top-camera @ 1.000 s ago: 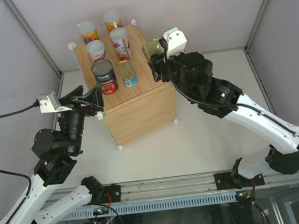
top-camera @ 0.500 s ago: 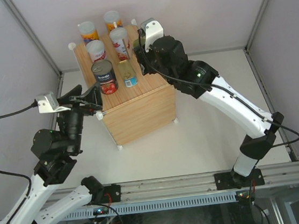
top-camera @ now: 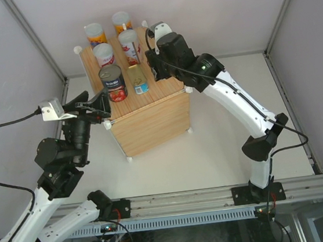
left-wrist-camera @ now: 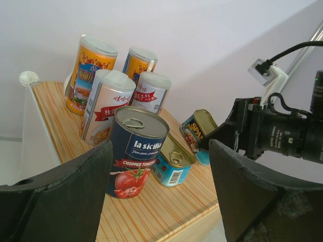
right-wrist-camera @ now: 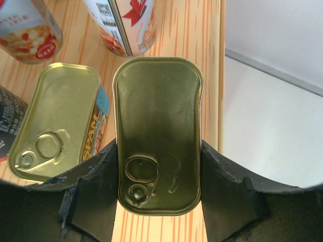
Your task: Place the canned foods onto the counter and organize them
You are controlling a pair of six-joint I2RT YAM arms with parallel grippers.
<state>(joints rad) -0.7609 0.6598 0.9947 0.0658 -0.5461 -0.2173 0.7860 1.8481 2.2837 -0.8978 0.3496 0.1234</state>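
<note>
The counter (top-camera: 149,113) is a wood-grain cube. Several tall orange-labelled cans (top-camera: 104,54) stand at its back, with the dark tomato can (top-camera: 113,82) and a flat blue-and-gold tin (top-camera: 138,78) in front of them. My right gripper (top-camera: 156,60) is shut on a second flat gold tin (right-wrist-camera: 157,133), held by its long sides over the counter's right edge beside the lying tin (right-wrist-camera: 55,118). Whether it touches the wood, I cannot tell. My left gripper (top-camera: 99,107) hangs open at the counter's near left corner, facing the tomato can (left-wrist-camera: 135,151), with nothing between its fingers.
The counter stands on a white table (top-camera: 222,143) between grey walls with metal corner posts (top-camera: 36,45). White ball connectors (top-camera: 77,49) mark the cube's corners. The arms' base rail (top-camera: 182,203) runs along the near edge.
My right arm has lowered the flat tin over the counter's right edge. The left arm has not moved.
</note>
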